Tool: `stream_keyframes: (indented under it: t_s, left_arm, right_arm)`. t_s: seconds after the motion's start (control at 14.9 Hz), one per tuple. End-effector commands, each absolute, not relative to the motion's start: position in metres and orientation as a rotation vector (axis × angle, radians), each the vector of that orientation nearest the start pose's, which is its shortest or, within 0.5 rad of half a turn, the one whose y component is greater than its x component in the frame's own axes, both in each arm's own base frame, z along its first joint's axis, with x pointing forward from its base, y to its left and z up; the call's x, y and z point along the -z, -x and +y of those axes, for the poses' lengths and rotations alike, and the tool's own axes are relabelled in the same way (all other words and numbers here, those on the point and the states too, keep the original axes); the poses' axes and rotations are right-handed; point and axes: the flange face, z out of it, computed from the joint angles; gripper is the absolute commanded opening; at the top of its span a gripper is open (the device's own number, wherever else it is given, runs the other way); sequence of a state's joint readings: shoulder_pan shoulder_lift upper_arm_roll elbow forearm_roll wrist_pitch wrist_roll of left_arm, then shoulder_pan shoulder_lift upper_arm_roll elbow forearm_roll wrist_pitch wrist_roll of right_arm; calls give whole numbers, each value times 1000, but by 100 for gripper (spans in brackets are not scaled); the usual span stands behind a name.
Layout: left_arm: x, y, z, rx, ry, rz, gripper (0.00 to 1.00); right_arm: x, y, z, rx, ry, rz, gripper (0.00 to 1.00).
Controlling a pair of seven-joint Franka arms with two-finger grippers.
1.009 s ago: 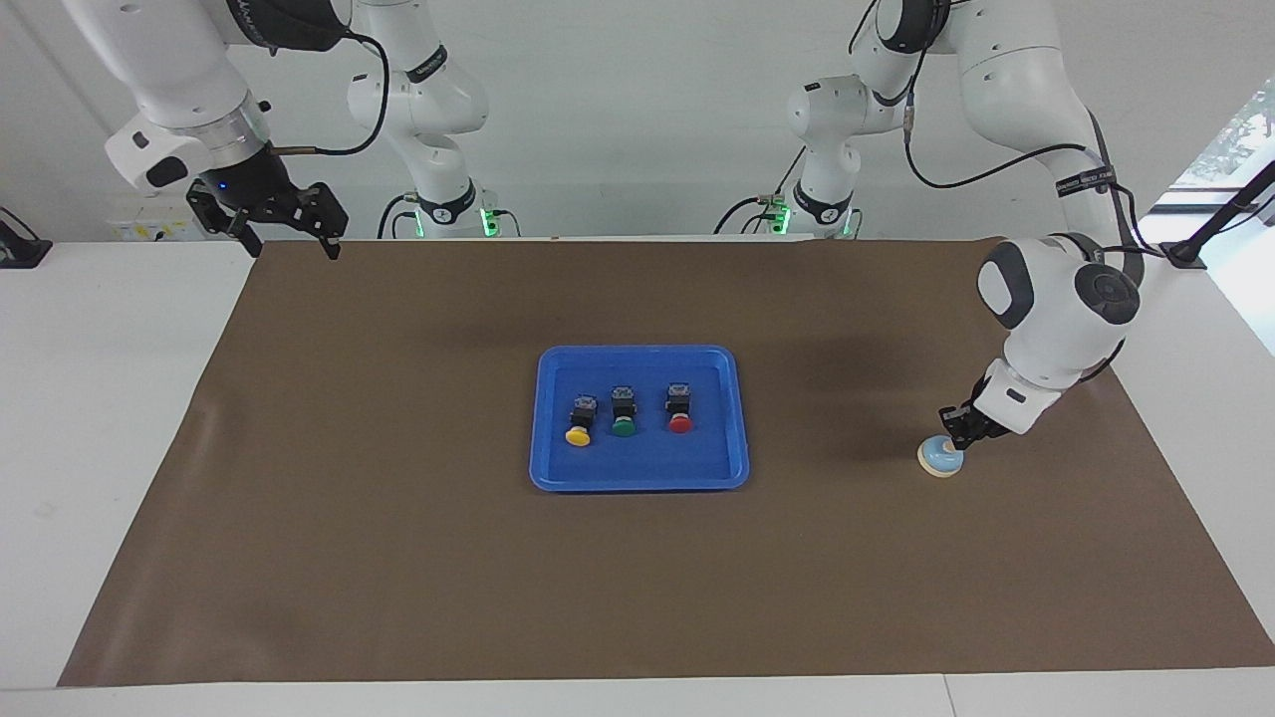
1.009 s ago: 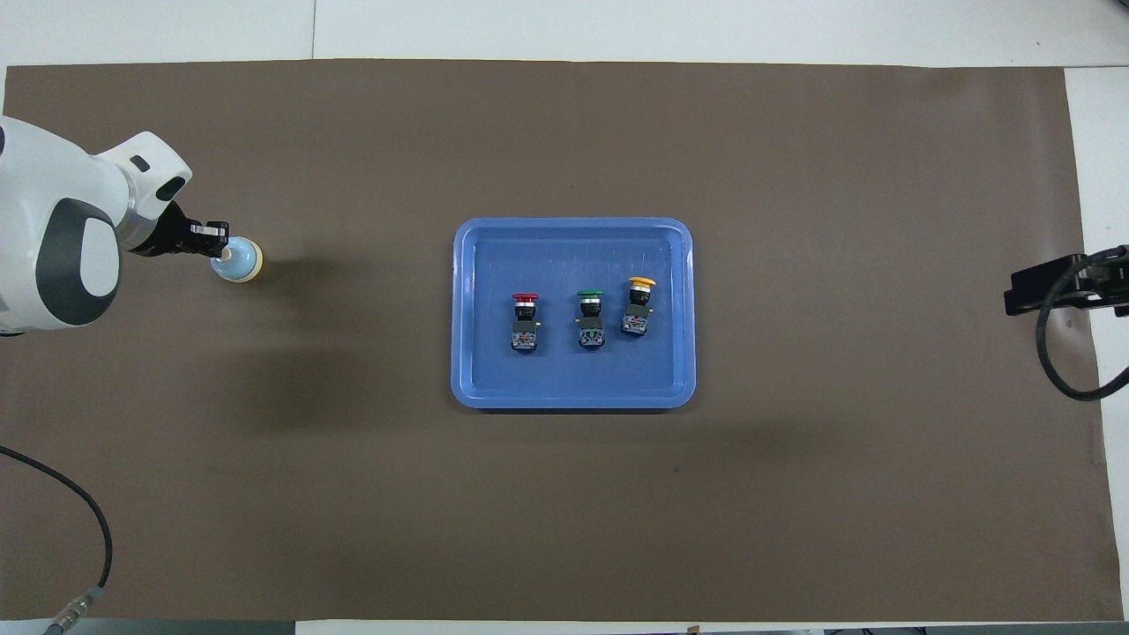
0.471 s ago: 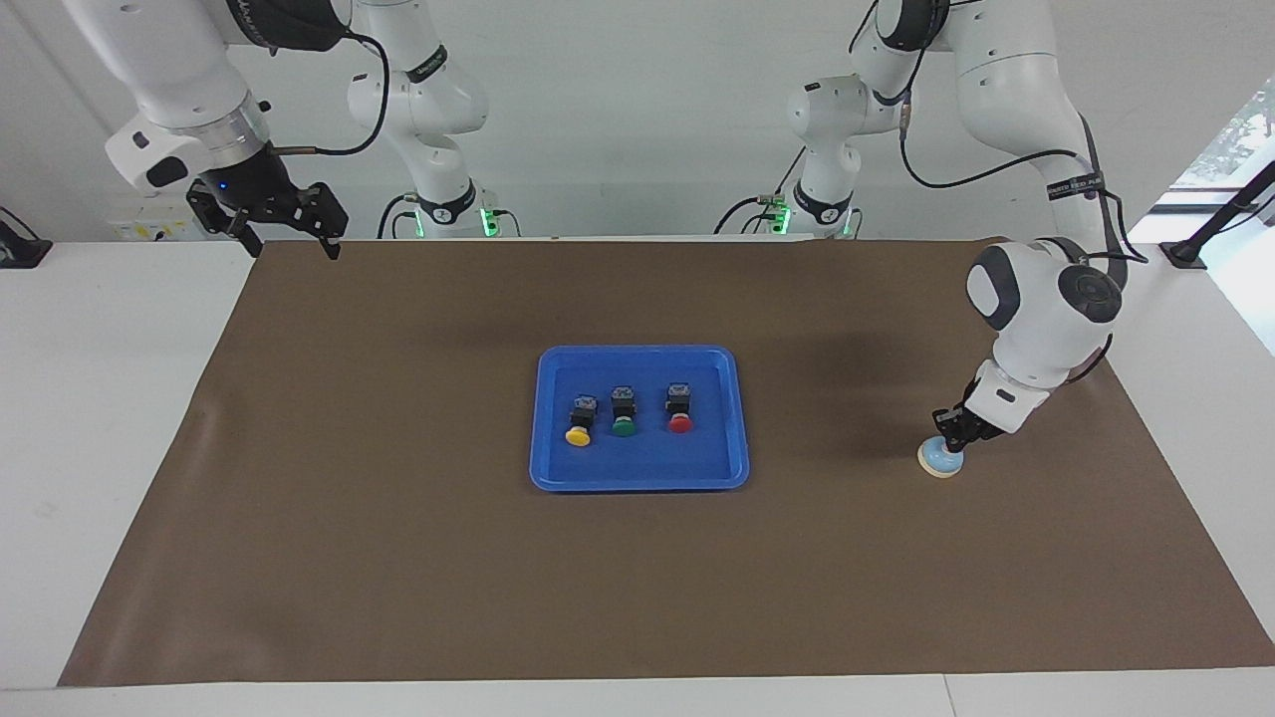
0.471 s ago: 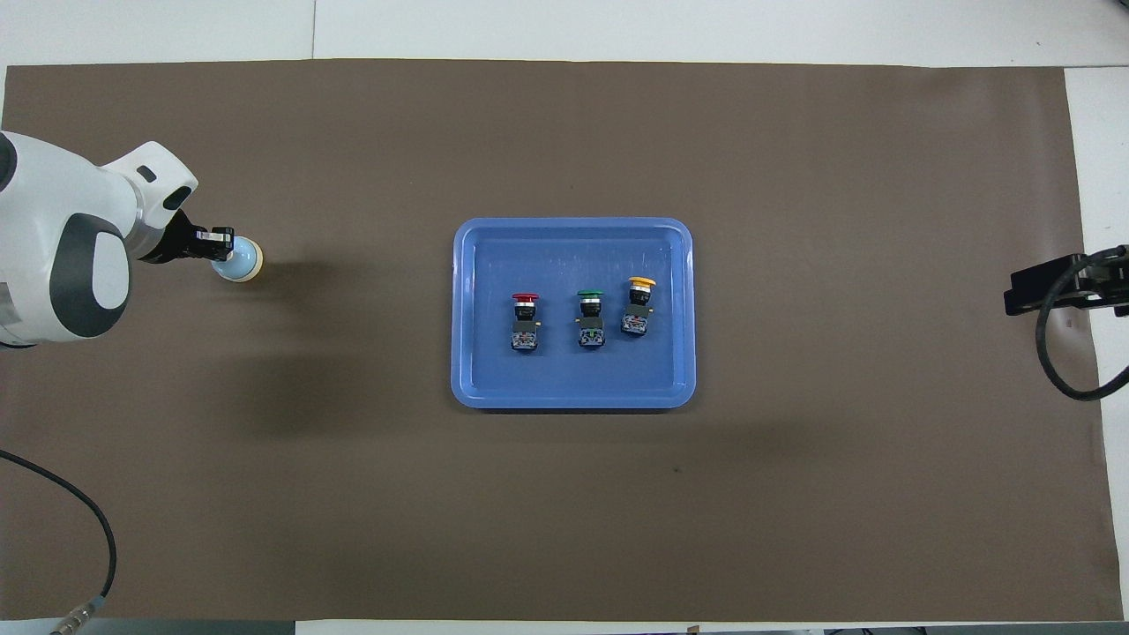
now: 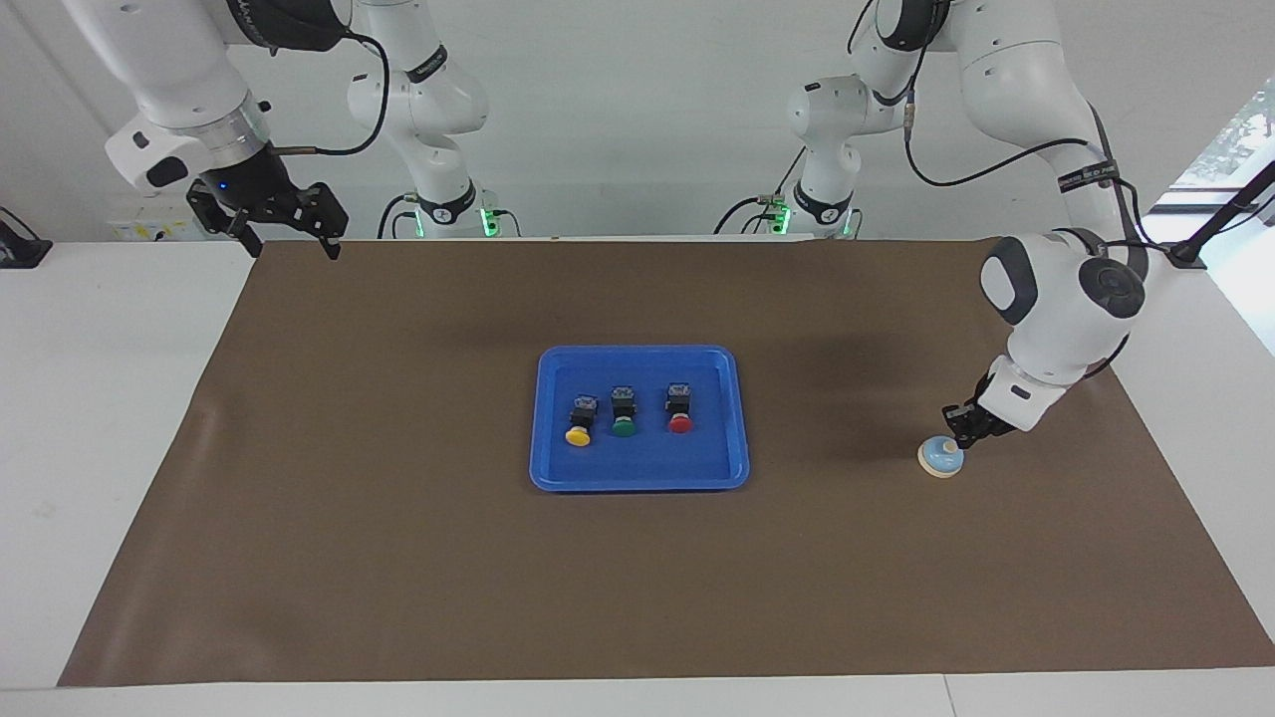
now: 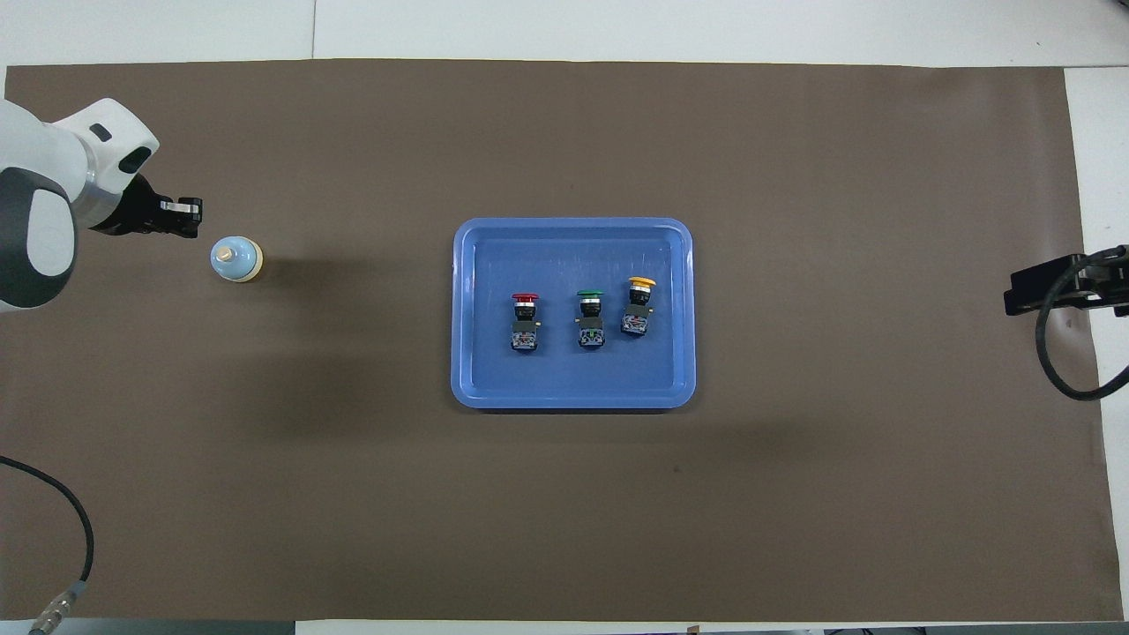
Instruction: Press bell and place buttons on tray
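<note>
Blue tray (image 5: 543, 418) already holds all three buttons (image 5: 624, 410); left gripper (image 5: 962, 430), fingertips together and empty, hangs just above the bell (image 5: 940, 458), so a careless sideways swing could knock it, while the right gripper (image 5: 284, 231) waits open

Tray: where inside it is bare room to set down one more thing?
In the tray, the strips along the rim nearest and farthest from the robots are bare. The red button, green button and yellow button crowd its middle.

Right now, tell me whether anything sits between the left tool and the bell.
Nothing visible does. The left tool hangs just above the bell, which stands alone on the brown mat.
</note>
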State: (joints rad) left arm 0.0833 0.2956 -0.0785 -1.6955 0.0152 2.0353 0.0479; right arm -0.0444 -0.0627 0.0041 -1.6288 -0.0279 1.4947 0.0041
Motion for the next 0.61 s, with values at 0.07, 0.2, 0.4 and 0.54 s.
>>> stream_keyframes:
  t_s: [0.07, 0.2, 0.4, 0.54]
  left_arm:
    - [-504, -617, 3, 105, 3114, 60, 100]
    - [-541, -597, 6, 126, 3108, 47, 100]
    - [-574, -574, 8, 116, 3103, 37, 100]
    - [-586, -562, -1, 100, 3103, 46, 100]
  right_arm:
    - [-628, -525, -27, -126, 3173, 52, 100]
    - [-628, -525, -27, -126, 3173, 52, 100]
    - [-628, -525, -27, -126, 3173, 52, 100]
    - [-628, -525, -27, -123, 3173, 52, 100]
